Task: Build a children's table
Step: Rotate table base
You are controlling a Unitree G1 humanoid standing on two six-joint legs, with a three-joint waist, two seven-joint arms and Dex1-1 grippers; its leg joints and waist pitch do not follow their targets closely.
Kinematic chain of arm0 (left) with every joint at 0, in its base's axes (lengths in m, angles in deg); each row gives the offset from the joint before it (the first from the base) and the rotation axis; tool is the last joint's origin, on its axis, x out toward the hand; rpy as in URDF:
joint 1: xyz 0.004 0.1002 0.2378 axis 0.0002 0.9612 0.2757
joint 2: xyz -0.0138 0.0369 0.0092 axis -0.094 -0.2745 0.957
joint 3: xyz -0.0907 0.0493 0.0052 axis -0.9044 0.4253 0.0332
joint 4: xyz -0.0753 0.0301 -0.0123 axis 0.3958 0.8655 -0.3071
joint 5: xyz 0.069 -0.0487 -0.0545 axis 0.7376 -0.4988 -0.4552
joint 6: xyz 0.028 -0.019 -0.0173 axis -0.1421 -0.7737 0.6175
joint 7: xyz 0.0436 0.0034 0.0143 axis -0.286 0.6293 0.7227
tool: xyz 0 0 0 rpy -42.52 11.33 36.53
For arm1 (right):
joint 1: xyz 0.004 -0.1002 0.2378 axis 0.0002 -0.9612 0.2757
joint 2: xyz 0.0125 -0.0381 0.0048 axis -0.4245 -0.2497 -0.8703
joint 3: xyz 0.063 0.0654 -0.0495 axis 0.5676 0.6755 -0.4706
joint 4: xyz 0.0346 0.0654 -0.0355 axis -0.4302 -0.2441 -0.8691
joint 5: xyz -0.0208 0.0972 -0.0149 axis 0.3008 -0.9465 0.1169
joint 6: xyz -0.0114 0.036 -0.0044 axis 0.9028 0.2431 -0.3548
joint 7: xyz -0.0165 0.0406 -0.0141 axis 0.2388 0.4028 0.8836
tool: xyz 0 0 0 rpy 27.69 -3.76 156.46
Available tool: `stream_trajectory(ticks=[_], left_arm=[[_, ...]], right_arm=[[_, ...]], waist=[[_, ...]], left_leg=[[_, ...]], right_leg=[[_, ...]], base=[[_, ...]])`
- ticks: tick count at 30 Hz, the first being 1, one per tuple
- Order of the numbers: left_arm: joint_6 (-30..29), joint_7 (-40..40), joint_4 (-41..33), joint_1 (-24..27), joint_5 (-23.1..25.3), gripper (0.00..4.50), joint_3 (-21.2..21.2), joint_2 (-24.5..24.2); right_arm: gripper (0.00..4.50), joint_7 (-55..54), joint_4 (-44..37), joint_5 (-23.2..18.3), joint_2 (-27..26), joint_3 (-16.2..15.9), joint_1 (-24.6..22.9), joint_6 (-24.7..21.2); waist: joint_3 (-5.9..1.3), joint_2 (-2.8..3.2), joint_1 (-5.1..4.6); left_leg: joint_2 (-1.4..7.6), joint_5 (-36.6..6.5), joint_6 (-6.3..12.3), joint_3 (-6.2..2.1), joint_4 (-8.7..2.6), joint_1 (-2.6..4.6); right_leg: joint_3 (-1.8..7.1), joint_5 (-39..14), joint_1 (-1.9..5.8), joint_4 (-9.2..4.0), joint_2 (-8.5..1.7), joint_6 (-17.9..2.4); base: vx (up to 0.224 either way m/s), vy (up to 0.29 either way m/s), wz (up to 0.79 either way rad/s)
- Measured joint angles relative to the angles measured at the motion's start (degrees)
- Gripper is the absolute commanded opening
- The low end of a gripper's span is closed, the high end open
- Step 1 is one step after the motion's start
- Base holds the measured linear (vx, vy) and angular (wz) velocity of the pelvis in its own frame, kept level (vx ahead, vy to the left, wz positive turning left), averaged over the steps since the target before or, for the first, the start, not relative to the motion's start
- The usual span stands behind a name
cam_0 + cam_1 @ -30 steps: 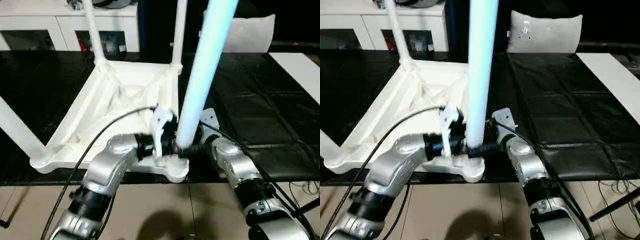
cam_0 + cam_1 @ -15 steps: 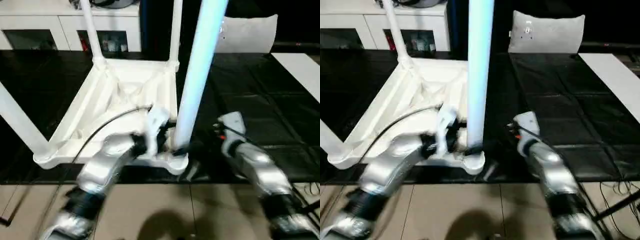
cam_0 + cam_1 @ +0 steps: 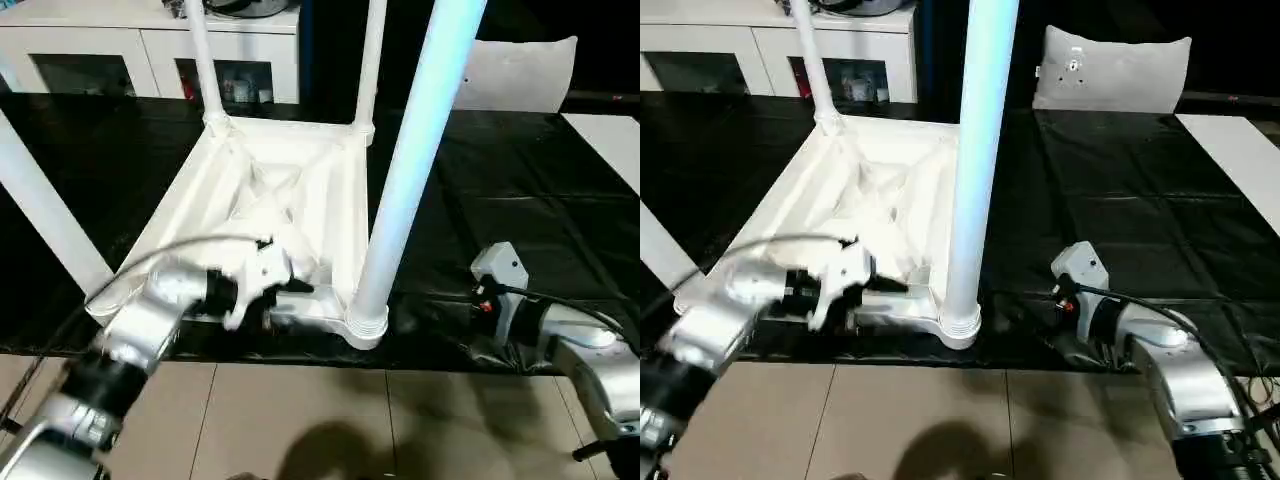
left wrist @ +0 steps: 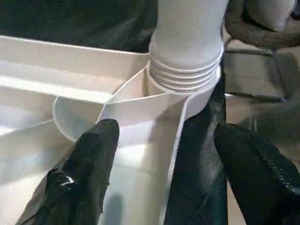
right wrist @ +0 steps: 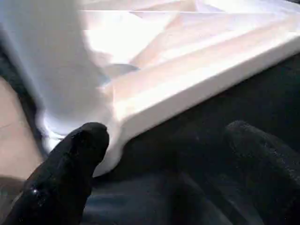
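Item: children's table, upturned tabletop [image 3: 290, 200] on black bench [image 3: 540, 190], near corner at the bench's front edge, tan floor [image 3: 940, 420] below. Four legs upright in corner sockets; nearest leg [image 3: 410, 170] seated. Left gripper [image 4: 159, 164]: jaws apart, straddling the tabletop rim beside that socket. Right gripper [image 5: 159, 187]: jaws wide apart, near the corner, clamped on nothing. Behind: white cabinet [image 3: 150, 40], grey-white panel [image 3: 1110, 70]

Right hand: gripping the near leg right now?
No. The right hand is above the black mat beside the near leg, fingers apart and off it.
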Motion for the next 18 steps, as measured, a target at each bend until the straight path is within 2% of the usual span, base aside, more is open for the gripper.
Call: stream_trajectory(ticks=[6, 11, 16, 18], left_arm=[[0.1, -2.9, 5.0, -2.4, 0.6, 3.02, 1.2, 1.7], [0.1, -3.5, 7.4, -2.8, 0.6, 2.51, 2.1, 4.4], [1.8, -3.7, 11.1, -4.2, 1.6, 2.22, 2.2, 5.1], [2.8, -4.0, 13.0, -5.3, 1.9, 1.98, 2.2, 5.2]], right_arm=[[4.5, 4.2, -2.3, -2.5, 2.1, -0.5, -1.0, -2.1], [4.5, 7.2, -5.3, -4.4, 3.0, -0.9, -2.2, -4.6], [4.5, 8.4, -6.1, -5.2, 4.0, -1.6, -2.6, -5.9], [4.5, 9.1, -6.4, -5.9, 4.2, -1.7, -2.7, -6.7]], waist=[[-0.01, 0.0, 0.22], [0.0, -0.01, 0.31], [0.0, -0.03, 0.32], [0.0, -0.03, 0.32]], left_leg=[[0.01, 0.0, 0.0, -0.01, -0.09, -0.04], [0.01, 0.0, 0.02, -0.01, -0.08, -0.04], [0.01, 0.0, 0.01, -0.01, -0.07, -0.03], [0.01, 0.0, 0.01, -0.01, -0.07, -0.02]], right_leg=[[-0.05, 0.0, -0.04, 0.01, 0.0, 0.0], [-0.05, 0.0, -0.03, 0.0, 0.0, 0.0], [-0.07, 0.0, -0.02, -0.03, 0.0, 0.0], [-0.07, 0.0, 0.01, -0.05, -0.01, 0.0]], base=[[0.0, 0.0, 0.0], [0.0, 0.0, 0.0], [0.0, 0.0, 0.0], [0.0, 0.0, 0.0]])
